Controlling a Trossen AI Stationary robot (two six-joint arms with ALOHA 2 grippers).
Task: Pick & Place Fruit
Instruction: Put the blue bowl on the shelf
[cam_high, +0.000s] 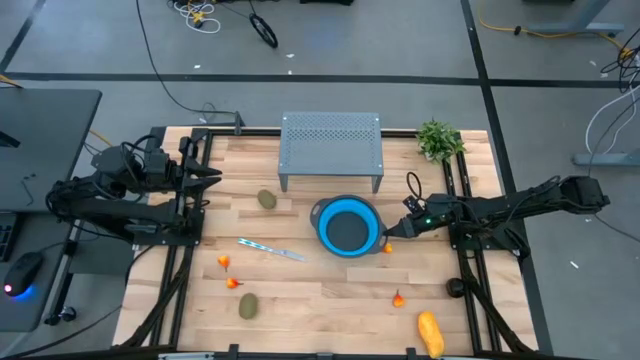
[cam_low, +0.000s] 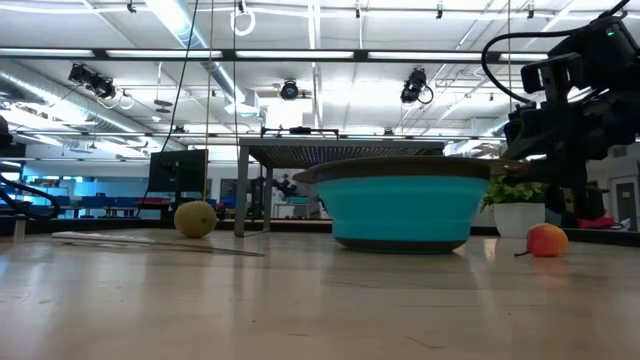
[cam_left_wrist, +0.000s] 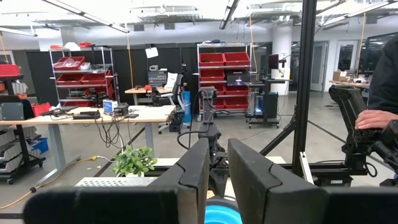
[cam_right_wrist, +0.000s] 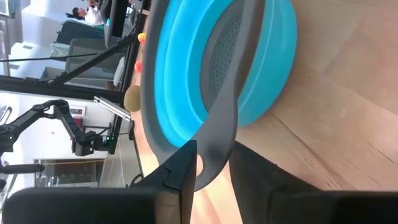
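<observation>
Pincer (cam_high: 392, 232) on the right arm sits right of centre in the high view, tucked against the right edge of the blue bowl (cam_high: 347, 226). Its wrist view shows the two fingers (cam_right_wrist: 180, 168) either side of the bowl's grey handle tab with a gap between them, so it looks open and holding nothing. A small red-orange fruit (cam_high: 388, 247) lies just beside it on the bench (cam_high: 320, 300).

The left pincer (cam_high: 205, 178) waits at the left edge of the bench, fingers apart, empty.

Progress-wise, nothing looks done. The bowl appears empty from above and every fruit is on the wood: one kiwi (cam_high: 266, 199) upper left of the bowl, another kiwi (cam_high: 247, 305) lower left, two tiny red ones (cam_high: 228, 273) between them, two more red ones (cam_high: 398, 298) lower right, and the long yellow-orange fruit (cam_high: 430, 333) at the bottom right. A blue-and-white-handled knife (cam_high: 270, 249) and a potted sprig (cam_high: 438, 138) are there too.

The low view shows the red fruit (cam_low: 546, 240) clearly apart from the bowl, with the right arm hanging above it. The left wrist view catches a person's hand (cam_left_wrist: 375, 118) at the right edge, which no other view shows.
</observation>
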